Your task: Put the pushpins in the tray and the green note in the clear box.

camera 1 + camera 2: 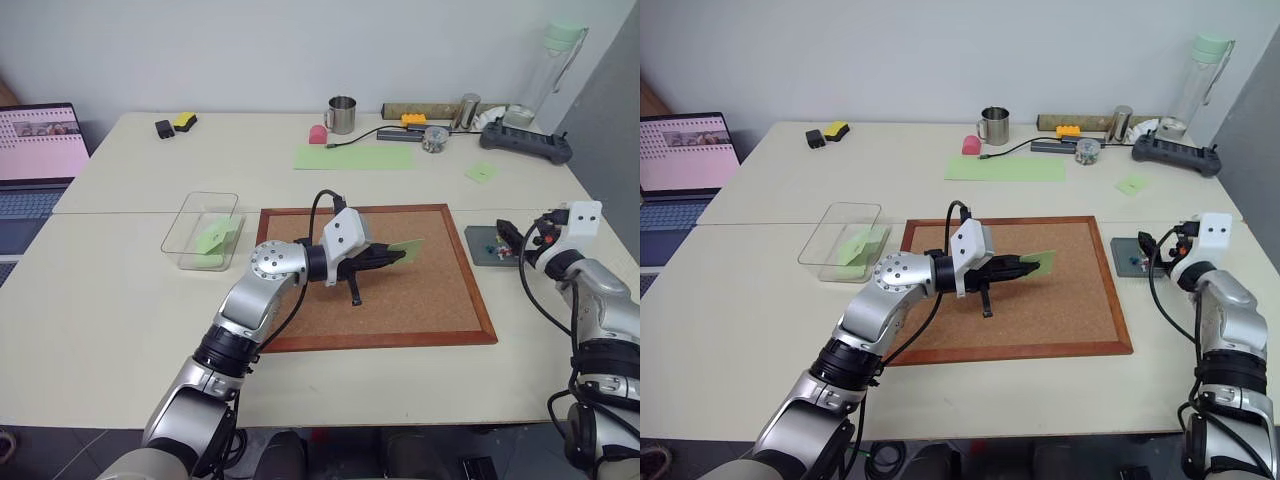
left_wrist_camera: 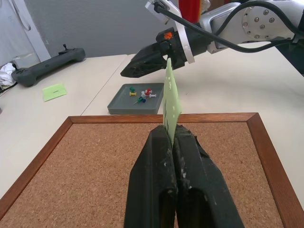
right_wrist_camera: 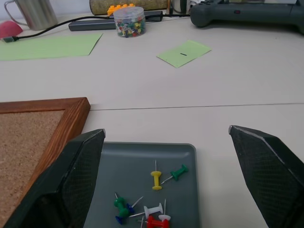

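Black fingers (image 2: 156, 190) of the left hand (image 1: 392, 257) sit pressed together on the green note (image 2: 170, 99), which stands up on its edge out of the tips. From the head views this hand hangs over the cork board (image 1: 420, 300), and the clear box (image 1: 200, 230) lies on the desk (image 1: 110, 330) behind its wrist, with green paper already inside.

Past the note's tip, the left wrist view shows the tray (image 2: 124, 100) with the pushpins (image 2: 142, 94) in it, and the right hand (image 2: 142, 64) hanging just above. Head views show the tray only as a small dark square.

Looking along the right hand (image 3: 168, 137), its two fingers (image 3: 71, 171) stand wide apart with nothing between them. Right below lie a yellow pin (image 3: 156, 179), green ones, a blue one, white ones and a red one. Farther ahead of this hand lie a second small green note (image 3: 184, 52) with a dark dash, a round jar of pins (image 3: 129, 21) and a long green strip (image 3: 47, 46).

No words can be read anywhere.
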`<state>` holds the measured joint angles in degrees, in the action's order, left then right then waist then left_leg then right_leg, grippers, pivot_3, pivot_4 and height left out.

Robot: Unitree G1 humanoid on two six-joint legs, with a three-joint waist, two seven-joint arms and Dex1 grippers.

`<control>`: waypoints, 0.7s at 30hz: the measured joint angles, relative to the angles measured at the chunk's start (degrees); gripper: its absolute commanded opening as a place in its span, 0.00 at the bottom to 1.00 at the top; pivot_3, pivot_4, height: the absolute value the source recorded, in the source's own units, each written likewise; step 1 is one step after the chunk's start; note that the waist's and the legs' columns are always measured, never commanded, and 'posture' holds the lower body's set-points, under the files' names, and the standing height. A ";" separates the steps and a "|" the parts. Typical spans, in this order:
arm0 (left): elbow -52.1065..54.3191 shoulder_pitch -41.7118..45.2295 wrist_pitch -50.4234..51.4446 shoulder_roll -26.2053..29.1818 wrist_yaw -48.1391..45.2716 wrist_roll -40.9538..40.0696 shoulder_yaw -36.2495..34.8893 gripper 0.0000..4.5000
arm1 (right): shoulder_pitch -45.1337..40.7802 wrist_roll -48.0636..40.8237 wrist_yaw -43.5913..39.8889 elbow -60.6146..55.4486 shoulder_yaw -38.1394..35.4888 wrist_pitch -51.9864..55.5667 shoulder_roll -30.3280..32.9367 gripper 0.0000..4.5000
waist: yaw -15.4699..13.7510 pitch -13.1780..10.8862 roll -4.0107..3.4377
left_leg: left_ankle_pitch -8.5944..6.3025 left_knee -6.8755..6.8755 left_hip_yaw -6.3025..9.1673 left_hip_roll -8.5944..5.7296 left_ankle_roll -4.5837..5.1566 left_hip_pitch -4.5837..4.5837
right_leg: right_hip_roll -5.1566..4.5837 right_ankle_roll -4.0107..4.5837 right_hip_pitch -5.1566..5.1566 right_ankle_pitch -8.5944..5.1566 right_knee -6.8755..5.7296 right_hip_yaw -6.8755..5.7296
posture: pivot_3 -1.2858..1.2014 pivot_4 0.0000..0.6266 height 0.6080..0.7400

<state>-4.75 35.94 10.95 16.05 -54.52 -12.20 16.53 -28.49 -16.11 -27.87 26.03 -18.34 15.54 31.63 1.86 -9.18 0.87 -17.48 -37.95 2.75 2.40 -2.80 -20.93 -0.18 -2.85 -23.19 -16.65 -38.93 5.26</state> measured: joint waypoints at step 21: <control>1.51 -5.05 10.96 5.08 34.14 2.74 -26.07 0.00 | 10.54 -25.60 -11.98 -50.46 6.72 20.55 1.62 0.98 | -0.34 -0.06 0.03 | 0.00 -0.03 0.20 0.05 -0.01 -0.06 | -0.01 0.00 -0.01 0.00 -0.02 -0.15 | 0.52 0.24 1.00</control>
<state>-3.23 30.89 21.91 21.13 -20.39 -9.46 -9.54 -17.95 -41.71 -39.85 -24.43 -11.62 36.09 33.25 1.52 -9.24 0.89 -17.48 -37.98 2.95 2.45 -2.80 -20.99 -0.19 -2.85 -23.20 -16.64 -38.94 5.10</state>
